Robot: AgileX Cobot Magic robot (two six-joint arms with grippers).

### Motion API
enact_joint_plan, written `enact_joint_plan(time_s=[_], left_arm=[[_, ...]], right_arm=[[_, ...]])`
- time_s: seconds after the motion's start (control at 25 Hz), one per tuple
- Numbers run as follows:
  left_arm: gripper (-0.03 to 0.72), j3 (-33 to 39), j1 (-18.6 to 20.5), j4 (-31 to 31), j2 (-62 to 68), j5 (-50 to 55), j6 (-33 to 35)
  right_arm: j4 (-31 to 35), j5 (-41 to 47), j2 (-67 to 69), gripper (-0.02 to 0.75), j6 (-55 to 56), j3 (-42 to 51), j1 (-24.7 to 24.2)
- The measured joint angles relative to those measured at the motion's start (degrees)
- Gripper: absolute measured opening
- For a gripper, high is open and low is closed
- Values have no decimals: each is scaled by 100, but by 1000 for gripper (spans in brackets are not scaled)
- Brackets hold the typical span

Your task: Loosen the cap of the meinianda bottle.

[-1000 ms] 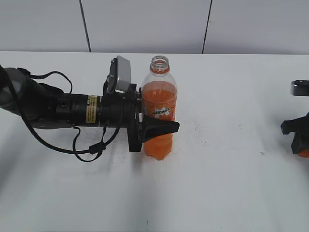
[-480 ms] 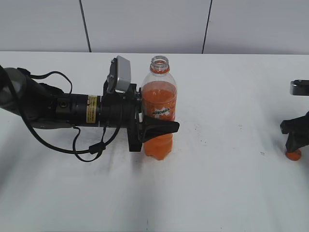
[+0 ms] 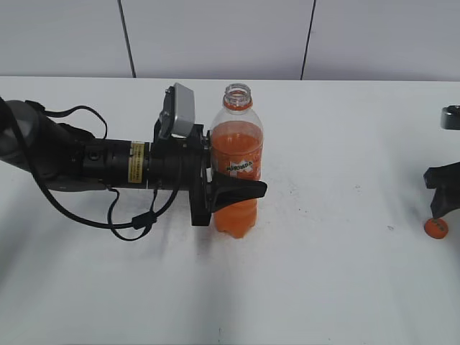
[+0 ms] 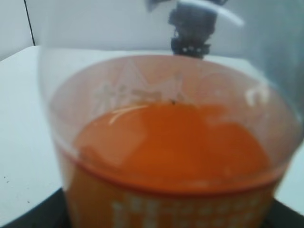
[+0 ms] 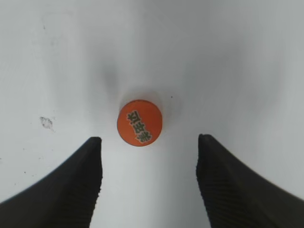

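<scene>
The meinianda bottle [image 3: 237, 162] stands upright at the table's middle, its mouth open with no cap on it. My left gripper [image 3: 228, 192] is shut on the bottle's labelled body; the left wrist view is filled by the bottle [image 4: 166, 142]. The orange cap [image 3: 435, 228] lies on the table at the far right, top up, and shows in the right wrist view [image 5: 140, 122]. My right gripper [image 5: 148, 142] is open above the cap, apart from it; in the exterior view it [image 3: 440, 198] sits at the right edge.
The white table [image 3: 330, 280] stretches across the view, with a grey panelled wall [image 3: 215, 36] behind it. A black cable [image 3: 122, 223] loops beside the left arm. The right arm shows far off in the left wrist view [image 4: 192, 28].
My right gripper has opened and risen, leaving the cap lying on the table at the far right. The left gripper and bottle have not moved.
</scene>
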Motion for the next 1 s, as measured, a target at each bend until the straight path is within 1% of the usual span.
enact_joint_plan(time_s=[0.08,0.12,0.24,0.36,0.68,1.0], left_arm=[[432,0,0,0,-12,0,0],[454,0,0,8,-25,6,-5],[584,0,0,25,-67,-78,-101],[624,27,0,81,-125,-90,-137],[620,114,10,80,-783,-95,-167],[593,118,15,4,-1793,-75,-213]], right_arm=[[24,21,-89,473,0,0,0],[46,32,-133,473,0,0,0],[121,34,-265,473,0,0,0],[145,36,-404,474,0,0,0],[152,67,-839,474,0,0,0],[152,412,-1641,474,7,-88,0]])
